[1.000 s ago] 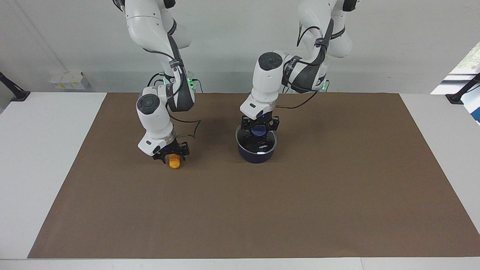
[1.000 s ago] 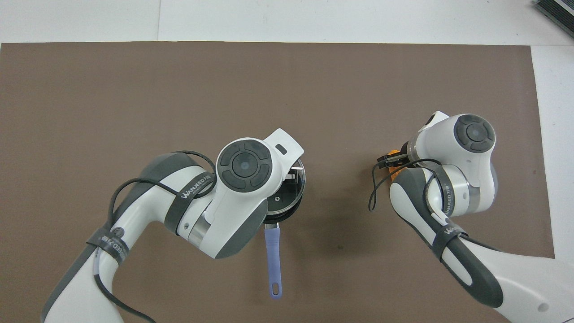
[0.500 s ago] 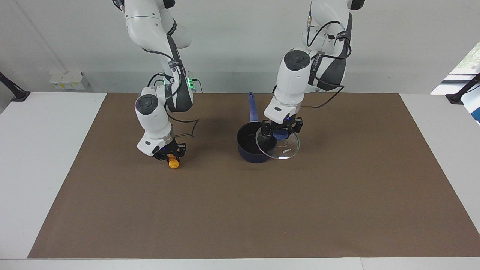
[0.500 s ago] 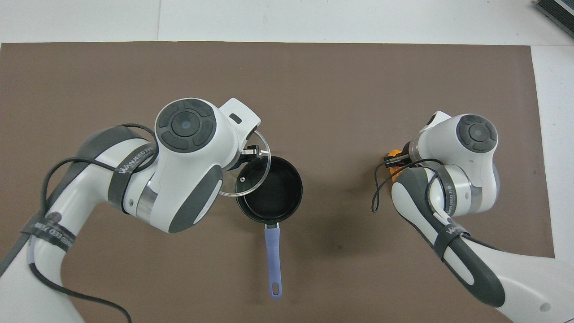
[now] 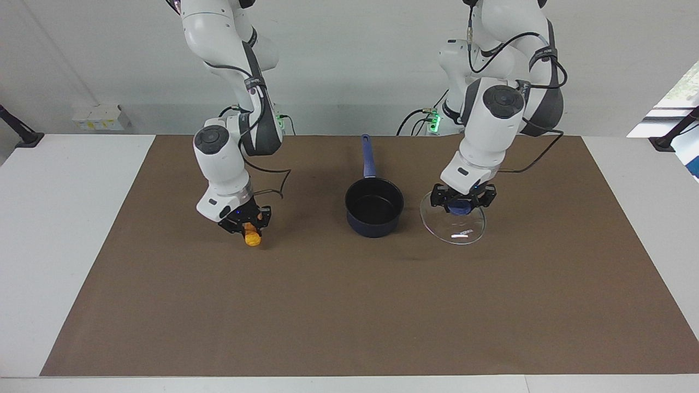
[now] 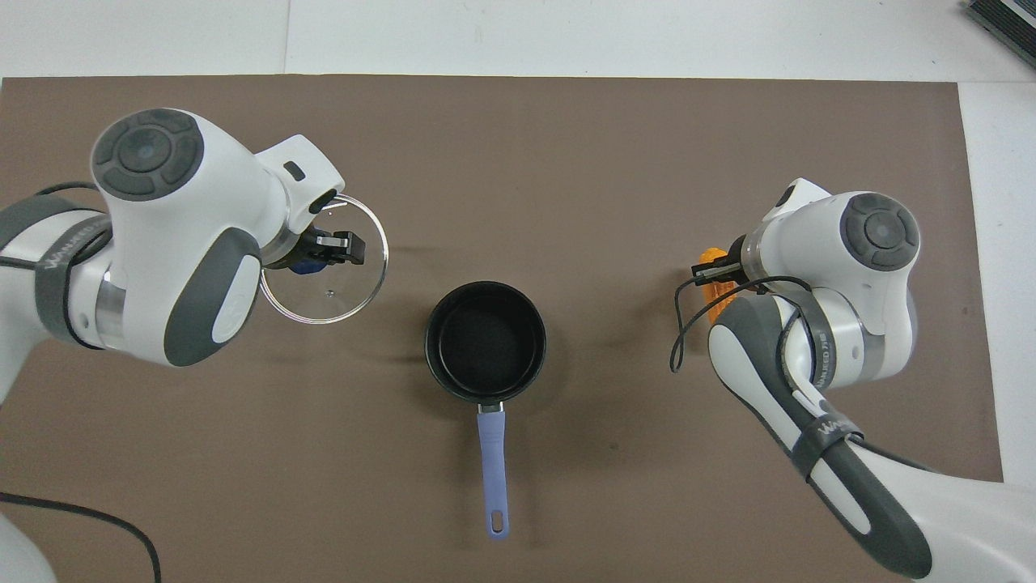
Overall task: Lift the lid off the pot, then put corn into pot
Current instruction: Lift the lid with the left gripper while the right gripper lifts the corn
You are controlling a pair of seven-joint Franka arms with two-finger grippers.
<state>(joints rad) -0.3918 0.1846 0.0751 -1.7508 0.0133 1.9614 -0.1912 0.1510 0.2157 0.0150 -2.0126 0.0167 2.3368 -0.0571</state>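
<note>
The navy pot (image 5: 374, 210) (image 6: 486, 341) stands uncovered in the middle of the brown mat, its black inside bare, its blue handle (image 6: 494, 467) pointing toward the robots. My left gripper (image 5: 462, 203) (image 6: 312, 255) is shut on the blue knob of the glass lid (image 5: 456, 228) (image 6: 336, 287) and holds it well above the mat beside the pot, toward the left arm's end. My right gripper (image 5: 247, 222) (image 6: 716, 271) is shut on the yellow-orange corn (image 5: 252, 236) (image 6: 711, 259), low over the mat toward the right arm's end.
The brown mat (image 5: 349, 305) covers most of the white table (image 5: 60, 218). A small white box (image 5: 98, 117) sits by the wall at the right arm's end. Cables hang from both wrists.
My left gripper lifted the lid off the pot and carried it sideways toward the left arm's end. My right gripper closed on the corn and rose slightly.
</note>
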